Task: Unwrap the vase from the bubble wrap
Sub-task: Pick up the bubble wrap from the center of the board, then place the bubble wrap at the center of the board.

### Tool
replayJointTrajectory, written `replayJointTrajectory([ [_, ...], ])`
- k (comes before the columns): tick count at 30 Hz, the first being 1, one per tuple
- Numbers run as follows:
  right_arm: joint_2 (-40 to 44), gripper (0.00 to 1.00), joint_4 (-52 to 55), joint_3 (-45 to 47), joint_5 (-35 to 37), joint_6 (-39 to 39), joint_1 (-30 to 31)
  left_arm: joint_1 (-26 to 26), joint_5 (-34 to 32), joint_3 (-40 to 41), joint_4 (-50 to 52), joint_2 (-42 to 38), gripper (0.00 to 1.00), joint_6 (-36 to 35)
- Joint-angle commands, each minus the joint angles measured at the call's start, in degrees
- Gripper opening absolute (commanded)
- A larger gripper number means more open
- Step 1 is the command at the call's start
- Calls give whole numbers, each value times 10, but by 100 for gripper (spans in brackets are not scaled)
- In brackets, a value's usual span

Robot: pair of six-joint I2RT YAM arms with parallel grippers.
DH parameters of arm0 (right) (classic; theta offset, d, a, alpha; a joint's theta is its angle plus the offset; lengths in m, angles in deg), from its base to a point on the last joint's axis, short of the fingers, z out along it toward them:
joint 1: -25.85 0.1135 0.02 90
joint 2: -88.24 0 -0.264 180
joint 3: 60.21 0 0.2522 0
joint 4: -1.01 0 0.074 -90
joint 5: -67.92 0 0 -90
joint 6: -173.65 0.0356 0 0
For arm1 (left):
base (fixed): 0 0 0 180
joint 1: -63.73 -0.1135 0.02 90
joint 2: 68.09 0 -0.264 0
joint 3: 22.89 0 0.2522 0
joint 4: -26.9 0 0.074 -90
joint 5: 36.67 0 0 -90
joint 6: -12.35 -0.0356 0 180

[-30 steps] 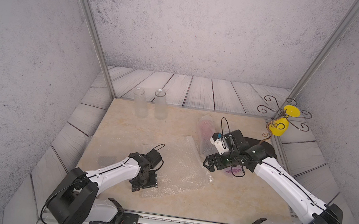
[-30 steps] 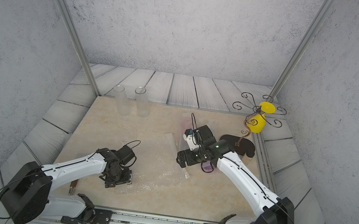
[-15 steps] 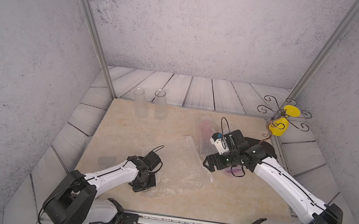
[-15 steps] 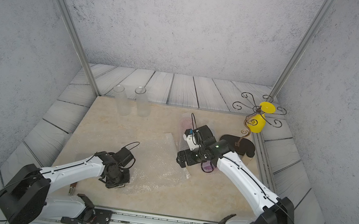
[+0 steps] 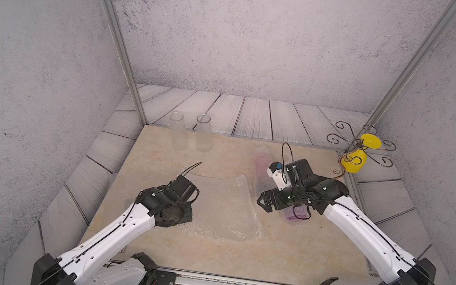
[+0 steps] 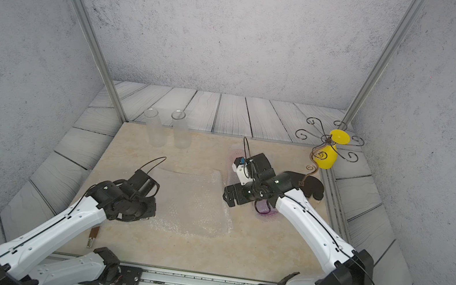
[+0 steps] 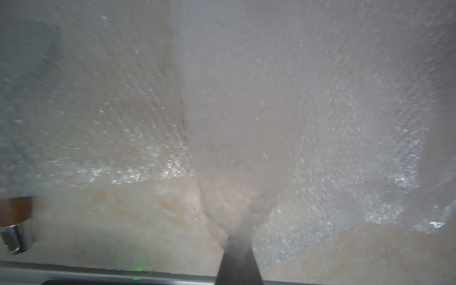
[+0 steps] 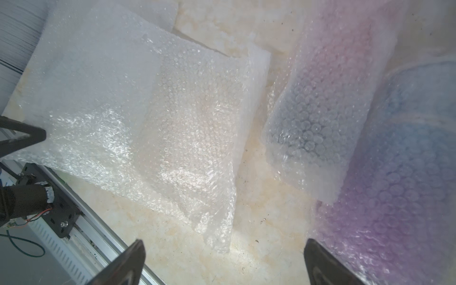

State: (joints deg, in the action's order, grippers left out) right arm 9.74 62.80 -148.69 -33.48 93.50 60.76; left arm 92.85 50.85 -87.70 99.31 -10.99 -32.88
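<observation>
Beige marble-look counter [image 5: 205, 252]. A flat crinkled sheet of clear bubble wrap [image 5: 223, 209] lies mid-counter, in both top views [image 6: 191, 201].

Left gripper [image 7: 237, 249] is raised at the sheet's near-left edge [image 5: 179, 221]. Its jaws are pressed together, pinching the wrap. In the left wrist view a hazy fold of it runs up from the tips, blurred.

Right gripper [image 5: 267, 201] has its jaws spread wide and holds nothing. It hovers over the bare strip of counter between the flat sheet and a rolled tube of bubble wrap with a pink-purple vase inside [image 5: 259, 166]. The tube lies on its side, right of centre, just beside the flat sheet and partly hidden under the right wrist. In the right wrist view the gripper [image 8: 222, 266] straddles the gap, with the flat sheet [image 8: 148, 111] on one side and the purple-tinted wrapped tube [image 8: 394, 185] on the other. Whether one fingertip touches the tube, cannot tell.

Two clear upright jars [image 5: 178, 133] stand side by side at the far-left corner of the counter. A yellow vase on a curly wire stand [image 5: 354, 164] sits at the far right, well apart from the wrap. A small brown and metal object [image 6: 92, 236] lies near the left arm; too small to identify.
</observation>
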Motion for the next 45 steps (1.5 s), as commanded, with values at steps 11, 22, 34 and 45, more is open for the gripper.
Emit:
replayJointTrajectory([
  [11,7,99,26,-14,29,-8,-2,-295,-12,-170,59,79,0,-243],
  [22,12,99,33,-6,29,-13,-2,-515,9,-125,13,18,0,-215],
  [34,19,99,37,5,24,-6,-2,-582,-79,-95,-57,35,0,-215],
  [45,10,99,50,-21,35,-9,-1,-584,-126,-93,-73,46,31,-204],
])
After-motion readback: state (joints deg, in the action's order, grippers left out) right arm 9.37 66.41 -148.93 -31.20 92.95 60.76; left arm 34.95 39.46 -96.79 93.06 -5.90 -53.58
